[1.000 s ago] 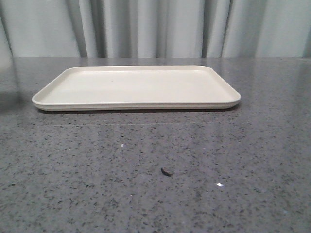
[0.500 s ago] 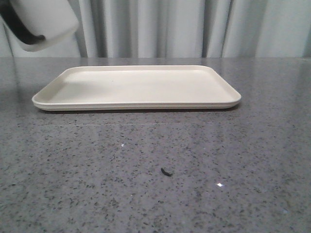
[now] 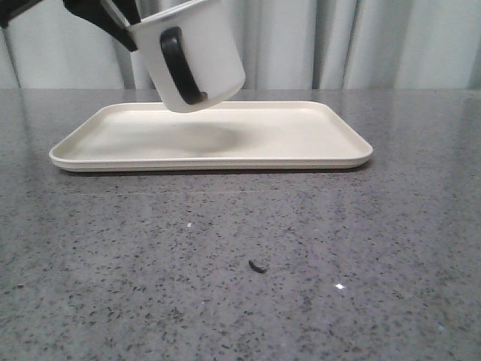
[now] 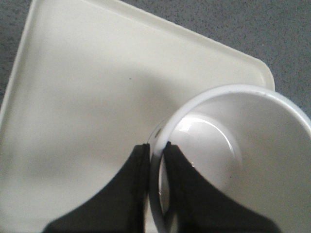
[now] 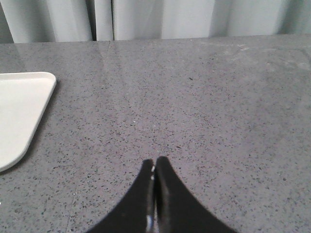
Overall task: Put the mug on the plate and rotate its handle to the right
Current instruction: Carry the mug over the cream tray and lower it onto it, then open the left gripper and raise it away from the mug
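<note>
The white mug [image 3: 201, 56] hangs tilted in the air above the left-middle of the cream plate [image 3: 301, 143]. Its black handle [image 3: 180, 64] faces the camera, a little to the left. The smiley face is hidden. My left gripper [image 3: 129, 28] is shut on the mug's rim at the upper left. In the left wrist view my left gripper [image 4: 156, 145] pinches the rim, one finger outside and one inside the mug [image 4: 243, 160], over the plate [image 4: 87, 97]. My right gripper [image 5: 155, 162] is shut and empty over bare table, right of the plate's corner [image 5: 19, 111].
A small dark speck [image 3: 258, 265] lies on the grey speckled table [image 3: 376, 248] in front of the plate. A grey curtain [image 3: 361, 37] hangs behind the table.
The mug, held by my left gripper, came in from the upper left and moved right and down over the plate. The plate has not moved.
</note>
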Robot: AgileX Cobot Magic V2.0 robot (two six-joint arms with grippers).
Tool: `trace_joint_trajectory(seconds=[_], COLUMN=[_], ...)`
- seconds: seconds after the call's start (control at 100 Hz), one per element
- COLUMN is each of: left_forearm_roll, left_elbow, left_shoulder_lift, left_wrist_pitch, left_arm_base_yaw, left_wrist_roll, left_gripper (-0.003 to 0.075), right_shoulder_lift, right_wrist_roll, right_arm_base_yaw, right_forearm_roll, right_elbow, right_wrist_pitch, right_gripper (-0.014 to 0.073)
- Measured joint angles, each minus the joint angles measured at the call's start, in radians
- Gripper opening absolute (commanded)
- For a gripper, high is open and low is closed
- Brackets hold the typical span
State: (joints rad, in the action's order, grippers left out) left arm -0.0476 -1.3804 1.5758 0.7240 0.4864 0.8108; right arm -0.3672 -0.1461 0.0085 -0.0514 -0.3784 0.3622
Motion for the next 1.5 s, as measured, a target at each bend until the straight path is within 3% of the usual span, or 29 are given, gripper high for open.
trace_joint_trajectory(seconds=[0.42,0.68,1.03,1.26,1.5], left_forearm_roll=[0.009,0.031,0.041,0.110,0.412], left_elbow=[0.000,0.000,0.000,0.000,0.000], left_shoulder_lift=[0.057,0.057,0.057,0.020,-0.121], left_wrist_pitch=[-0.036,-0.038,-0.047,-0.042,-0.022], left_arm_base_yaw=[0.006,0.006,0.006,0.014,0.110], left_wrist_roll=[0.023,0.023,0.023,0.023,0.023], left_gripper=[0.0003,0.0216,0.0413,0.0344,0.0190], right_shoulder_lift=[0.000,0.000,0.000,0.000,0.000], right_wrist_roll=[0.000,0.000,0.000,0.000,0.000], right_arm_base_yaw=[0.000,0.000,0.000,0.000,0.008], right_forearm_roll=[0.000,0.000,0.000,0.000,0.003], right_elbow=[0.000,0.000,0.000,0.000,0.000], right_wrist_pitch=[0.000,0.000,0.000,-0.005,-0.025], right_gripper=[-0.0062,-0.0062,-0.0062,-0.0062,-0.0062])
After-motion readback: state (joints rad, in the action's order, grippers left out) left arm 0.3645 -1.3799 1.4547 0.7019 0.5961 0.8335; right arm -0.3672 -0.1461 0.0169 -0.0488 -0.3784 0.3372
